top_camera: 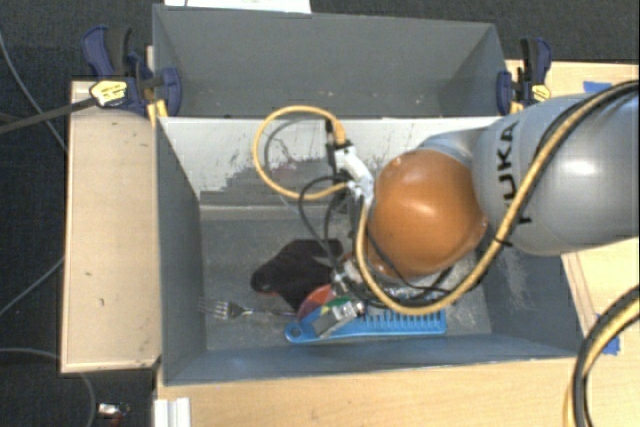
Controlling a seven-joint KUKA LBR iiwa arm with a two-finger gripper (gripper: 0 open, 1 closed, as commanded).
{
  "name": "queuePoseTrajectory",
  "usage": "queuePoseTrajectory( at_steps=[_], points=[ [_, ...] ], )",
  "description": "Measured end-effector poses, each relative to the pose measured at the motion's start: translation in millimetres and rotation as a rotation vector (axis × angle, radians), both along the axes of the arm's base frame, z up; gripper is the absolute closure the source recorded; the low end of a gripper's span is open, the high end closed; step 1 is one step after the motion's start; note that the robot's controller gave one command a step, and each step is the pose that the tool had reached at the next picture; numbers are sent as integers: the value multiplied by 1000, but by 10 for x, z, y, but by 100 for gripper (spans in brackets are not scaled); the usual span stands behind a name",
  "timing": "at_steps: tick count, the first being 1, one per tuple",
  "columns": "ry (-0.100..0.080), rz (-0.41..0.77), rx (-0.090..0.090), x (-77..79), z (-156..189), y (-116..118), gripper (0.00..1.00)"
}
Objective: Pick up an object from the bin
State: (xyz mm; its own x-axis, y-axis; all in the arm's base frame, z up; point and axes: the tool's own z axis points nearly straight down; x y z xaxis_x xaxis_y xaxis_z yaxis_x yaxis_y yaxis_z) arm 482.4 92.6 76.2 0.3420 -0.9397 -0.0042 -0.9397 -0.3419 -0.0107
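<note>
Orange cover point(420, 210) on the wrist sits uppermost, a smooth dome at the end of the grey arm point(560, 175), which comes in from the right. A yellow cable point(265, 155) loops off the cover toward the far wall, and black leads curl round its lower edge.

Below the cover's lower left edge the tool point(338, 303) is low in the bin point(180, 245), close to the floor near the front wall. Most of it is hidden by the cover, so I cannot tell whether it is released or clenched, or whether it grips anything.

Right at the tool lies the left end of a blue comb point(400, 323), flat along the front wall, with its teeth running off to the tool's right, under the cover. A small red piece point(318, 295) lies just beside the tool on its left, touching or nearly touching it; I cannot tell which. Just beyond that, up and to the left of the tool, is a black lump point(290, 270), soft-looking, its exact kind unclear. Farther to the tool's left, apart from the rest, a metal fork point(228, 310) lies flat on the floor.

Counted: one comb, one red piece, one black lump, one fork.
</note>
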Motion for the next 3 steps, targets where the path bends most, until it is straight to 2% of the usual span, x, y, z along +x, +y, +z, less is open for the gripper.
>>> queuePoseTrajectory(
  at_steps=[1,2,3],
  points=[
    [0,-144,2,14,-15,6,0],
    [-3,304,0,-32,-48,-74,0],
    [0,89,1,10,-56,20,0]
  ],
)
